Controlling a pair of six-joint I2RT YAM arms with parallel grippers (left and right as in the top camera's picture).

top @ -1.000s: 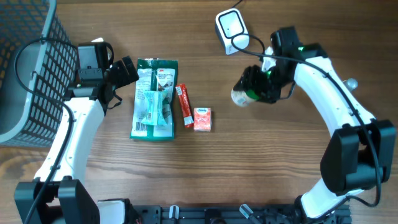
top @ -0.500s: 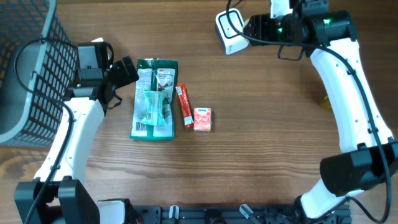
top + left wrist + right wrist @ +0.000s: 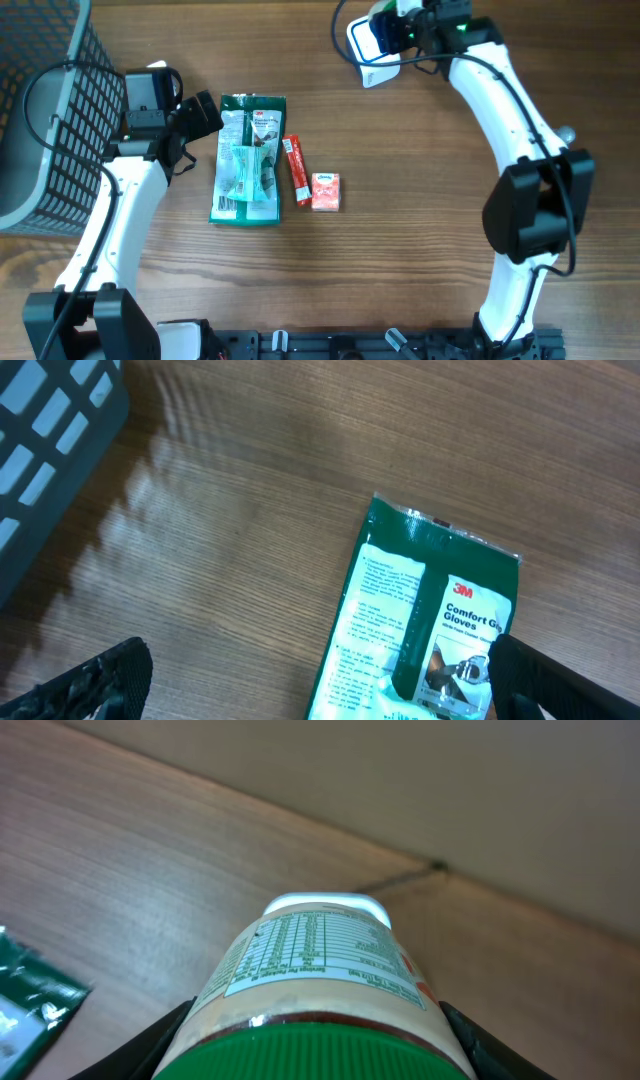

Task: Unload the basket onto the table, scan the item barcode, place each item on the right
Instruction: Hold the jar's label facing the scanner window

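Holding the green-lidded jar (image 3: 315, 975) at the barcode scanner (image 3: 372, 68), right fingers (image 3: 165, 1045) pinch its sides. Only the nutrition panel shows; barcode unseen, so a slow turn toward the scanner likely helps. Far edge of the surface (image 3: 420, 220) sits close; bare room lies nearer. Spread wide, left fingers (image 3: 95, 680) hang beside the gloves pack (image 3: 430, 630).

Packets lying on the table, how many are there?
4. The green glove pack, the small teal packet on top of it, the thin red packet just right of it, then the small pink packet. The basket could hide more.
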